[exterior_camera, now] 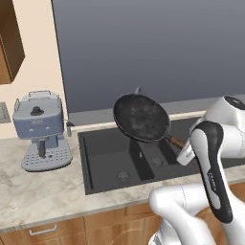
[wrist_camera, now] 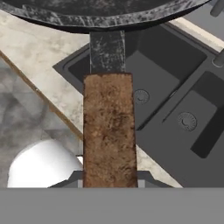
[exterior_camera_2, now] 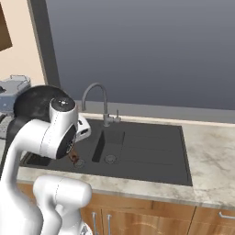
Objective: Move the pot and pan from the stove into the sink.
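Note:
The pan (exterior_camera: 141, 117), dark grey and speckled inside, hangs tilted in the air above the sink (exterior_camera: 103, 153), its inside facing the left base view. My gripper (wrist_camera: 109, 180) is shut on its brown wooden handle (wrist_camera: 108, 131), which fills the gap between the fingertips. In the left base view the handle (exterior_camera: 176, 141) runs down to the right into my white hand. From the right base view the pan (exterior_camera_2: 34, 98) shows as a dark disc behind my arm, left of the sink (exterior_camera_2: 142, 147). The pot and the stove are out of view.
A curved grey faucet (exterior_camera_2: 94, 98) rises at the sink's back edge. A blue-grey coffee machine (exterior_camera: 42, 129) stands on the marble counter (exterior_camera: 43, 191) left of the sink. Wooden cabinet fronts run below the counter.

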